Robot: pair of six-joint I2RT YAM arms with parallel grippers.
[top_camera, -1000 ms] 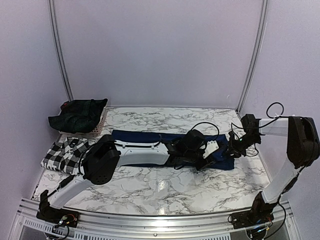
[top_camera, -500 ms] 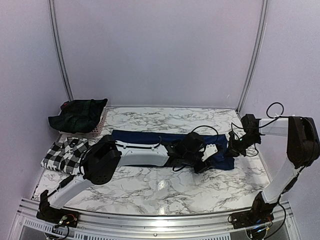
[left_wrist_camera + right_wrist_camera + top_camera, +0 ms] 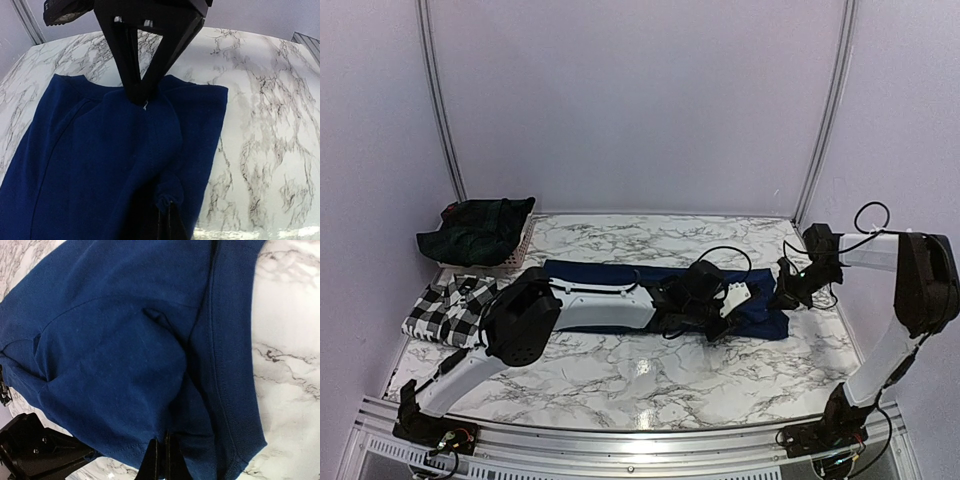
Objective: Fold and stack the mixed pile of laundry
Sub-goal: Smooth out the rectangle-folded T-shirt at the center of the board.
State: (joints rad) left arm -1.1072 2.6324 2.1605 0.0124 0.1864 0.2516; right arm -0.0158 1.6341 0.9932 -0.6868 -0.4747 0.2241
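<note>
- Upper left of the overhead frame: dark green-and-navy plaid garment heaped on a pinkish basket, not yet folded.
- Just below, at the left edge: black-and-white check shirt lying loosely on the marble table, well apart from both grippers.
- Centre of the frame: navy T-shirt stretched in a long band from left to right, partly hidden under the left arm.
- Right of centre: left gripper, jaws pinched tight on a raised ridge of the T-shirt, clearest at the bottom of the left wrist frame.
- Right end of the band: right gripper, jaws clamped on the T-shirt near its hem; amount of cloth caught hard to judge from overhead.
- Step in hand, by judgement: folding the T-shirt, right end gripped at two points.
- Next, probably: open both grippers and let go of the right end, the T-shirt still lying spread out.
</note>
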